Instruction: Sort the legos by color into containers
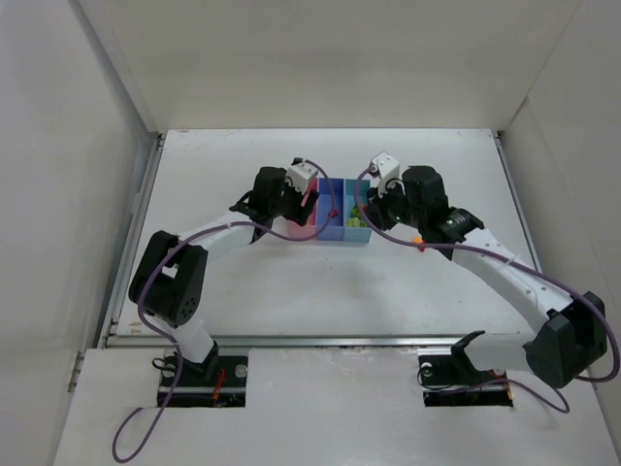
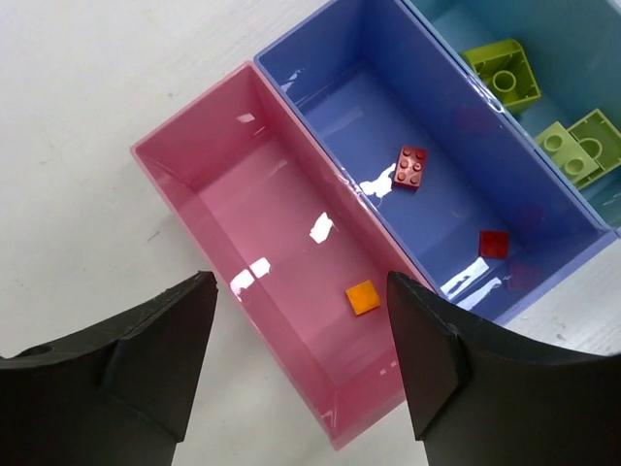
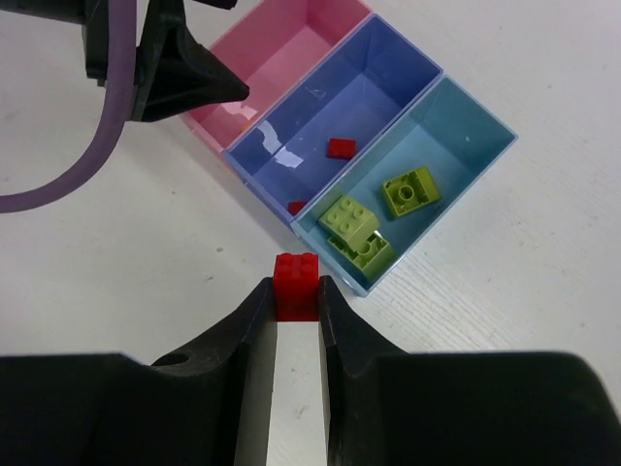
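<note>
My left gripper (image 2: 301, 291) is open and empty, just above the near end of the pink bin (image 2: 281, 194), which holds one orange-yellow brick (image 2: 363, 297). The medium blue bin (image 2: 369, 107) holds two red bricks (image 2: 410, 167). The light blue bin (image 2: 572, 49) holds yellow-green bricks (image 2: 503, 73). My right gripper (image 3: 296, 291) is shut on a red brick (image 3: 297, 282), held above the table just short of the near ends of the medium blue bin (image 3: 359, 87) and the light blue bin (image 3: 456, 136). In the top view both grippers flank the bin row (image 1: 335, 233).
White walls stand on the left, right and back of the white table (image 1: 320, 291). The left arm's purple cable (image 3: 68, 175) hangs over the table and its gripper body over the pink bin's near end in the right wrist view.
</note>
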`<state>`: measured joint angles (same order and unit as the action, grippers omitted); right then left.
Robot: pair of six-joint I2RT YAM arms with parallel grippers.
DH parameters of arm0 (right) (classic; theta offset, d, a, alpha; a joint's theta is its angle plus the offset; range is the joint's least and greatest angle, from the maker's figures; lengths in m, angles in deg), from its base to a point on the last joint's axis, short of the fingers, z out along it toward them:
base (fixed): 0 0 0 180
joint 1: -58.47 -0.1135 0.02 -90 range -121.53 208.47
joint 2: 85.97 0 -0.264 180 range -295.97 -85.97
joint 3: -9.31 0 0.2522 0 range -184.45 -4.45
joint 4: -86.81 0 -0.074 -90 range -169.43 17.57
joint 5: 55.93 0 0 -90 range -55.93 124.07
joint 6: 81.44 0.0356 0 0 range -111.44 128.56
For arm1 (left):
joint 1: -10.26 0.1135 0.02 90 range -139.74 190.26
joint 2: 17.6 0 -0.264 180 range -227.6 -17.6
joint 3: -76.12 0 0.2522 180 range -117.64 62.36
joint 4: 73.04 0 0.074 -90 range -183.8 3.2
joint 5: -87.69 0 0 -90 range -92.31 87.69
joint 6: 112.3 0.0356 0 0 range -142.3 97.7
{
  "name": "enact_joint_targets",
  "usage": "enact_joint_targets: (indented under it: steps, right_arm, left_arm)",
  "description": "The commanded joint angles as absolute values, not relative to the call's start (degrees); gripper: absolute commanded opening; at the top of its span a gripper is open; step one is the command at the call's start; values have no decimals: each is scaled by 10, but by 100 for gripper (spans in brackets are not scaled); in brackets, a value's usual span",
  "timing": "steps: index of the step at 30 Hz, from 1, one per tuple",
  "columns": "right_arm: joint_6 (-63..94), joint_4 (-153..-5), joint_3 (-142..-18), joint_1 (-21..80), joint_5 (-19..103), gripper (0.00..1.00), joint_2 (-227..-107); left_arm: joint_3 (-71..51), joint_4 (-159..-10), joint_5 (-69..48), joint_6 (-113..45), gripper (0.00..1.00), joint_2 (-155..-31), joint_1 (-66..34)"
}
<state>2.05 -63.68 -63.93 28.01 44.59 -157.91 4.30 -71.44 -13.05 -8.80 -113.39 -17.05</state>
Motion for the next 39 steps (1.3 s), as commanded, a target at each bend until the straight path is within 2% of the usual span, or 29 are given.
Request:
enact_joint_targets:
  steps: [1,4,8,11,13,21,24,25,26,28,32,39]
  right_arm:
    - [27,-674,-685,276,455,0,-1598]
    - [37,-674,-706,276,455,0,-1616]
    - [74,-685,-739,271,433,0,-1677]
    - [108,-685,-776,271,414,2,-1722]
    - [139,-685,-802,271,422,7,-1773]
    - [222,-655,-939,271,384,12,-1910]
    - [222,-612,-978,266,355,25,-1956]
    - [222,-605,-999,266,355,36,-1965]
    - [222,-597,-1008,266,363,42,-1981]
    - [222,-592,-1021,266,380,49,-1986]
    - [229,-573,-1021,266,330,54,-1986]
    - [223,-588,-991,271,311,54,-1922]
  left_arm:
    - [16,-720,-148,-107,68,-1123,-172]
    - [-18,-747,-129,-128,70,-1123,-172]
    - [-108,-862,-64,-214,70,-1117,-172]
    - [-158,-912,-57,-240,71,-1112,-172]
    - [-165,-927,-29,-252,71,-1106,-172]
    - [-146,-927,8,-212,71,-1087,-172]
    - [-140,-921,8,-206,71,-1081,-172]
    - [-140,-921,8,-206,71,-1081,-172]
    - [-140,-921,8,-206,71,-1081,-172]
    - [-140,-915,1,-206,71,-1081,-172]
    - [-140,-915,-22,-190,71,-1081,-172]
    - [-151,-915,-22,-183,71,-1081,-172]
